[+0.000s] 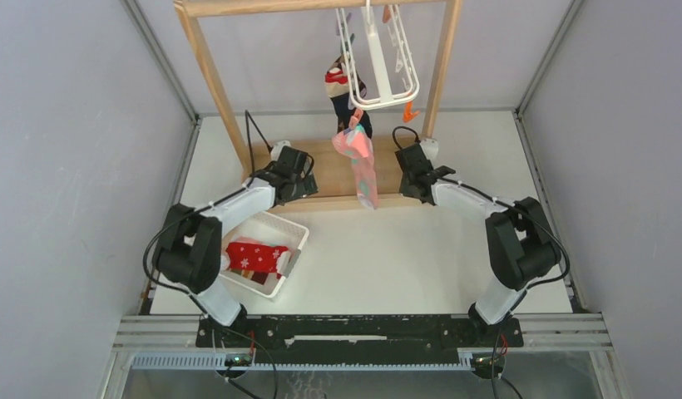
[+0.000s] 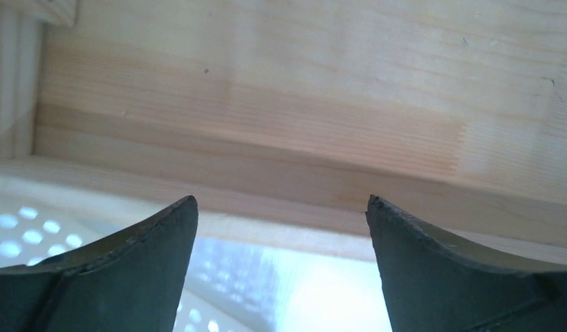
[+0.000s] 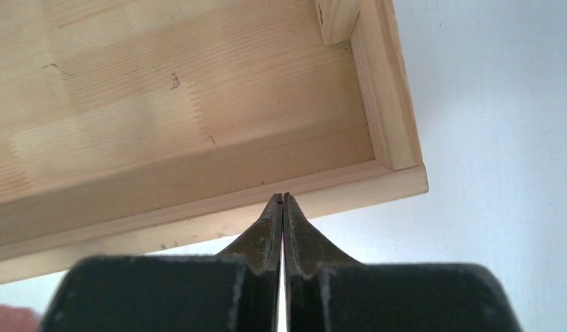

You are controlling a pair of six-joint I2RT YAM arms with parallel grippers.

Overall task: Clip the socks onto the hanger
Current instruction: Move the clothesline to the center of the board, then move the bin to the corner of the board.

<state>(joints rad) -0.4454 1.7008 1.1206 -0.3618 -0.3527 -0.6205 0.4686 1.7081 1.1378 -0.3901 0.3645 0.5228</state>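
The left gripper [image 2: 281, 273] stands wide open with nothing between its fingers, over the near edge of the wooden rack's base [image 2: 267, 124]; the right gripper [image 3: 282, 207] is pressed tight together, empty, at that base's front right corner; between the two a pink sock [image 1: 361, 162] hangs clipped under the white hanger [image 1: 376, 58], a striped sock [image 1: 339, 83] higher beside it; a red sock [image 1: 253, 254] lies in the white basket [image 1: 281, 223].
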